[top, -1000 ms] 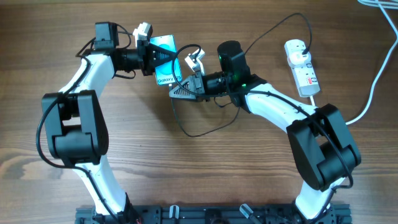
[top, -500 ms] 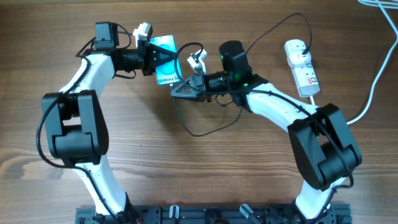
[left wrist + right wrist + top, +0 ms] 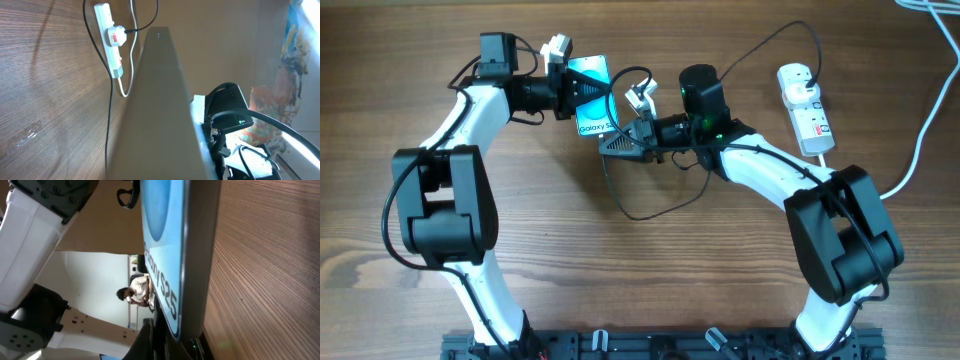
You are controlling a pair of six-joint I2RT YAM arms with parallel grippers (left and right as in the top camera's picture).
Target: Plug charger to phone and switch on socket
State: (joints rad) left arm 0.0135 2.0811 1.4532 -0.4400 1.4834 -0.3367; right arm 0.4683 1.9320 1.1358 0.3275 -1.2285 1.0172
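The phone (image 3: 592, 108) is lifted off the table and tilted, teal screen up, with my left gripper (image 3: 570, 88) shut on its upper part. In the left wrist view its grey edge (image 3: 160, 110) fills the middle and hides my fingers. My right gripper (image 3: 618, 138) is shut right at the phone's lower end, where the screen (image 3: 162, 245) reads "Galaxy S25". The black charger (image 3: 660, 208) loops over the table and runs up into that gripper; its plug tip is hidden against the phone's end. The white socket (image 3: 804, 105) lies at the far right, apart from both grippers.
A thick white cord (image 3: 920, 140) leaves the socket toward the right edge. In the left wrist view the socket (image 3: 111, 42) shows a red switch, with the black cable (image 3: 109, 100) passing beside it. Both arm bases stand at the table's front edge.
The left arm and the phone have shifted slightly right. The right gripper followed, staying at the phone's lower end. Both grippers stay shut.
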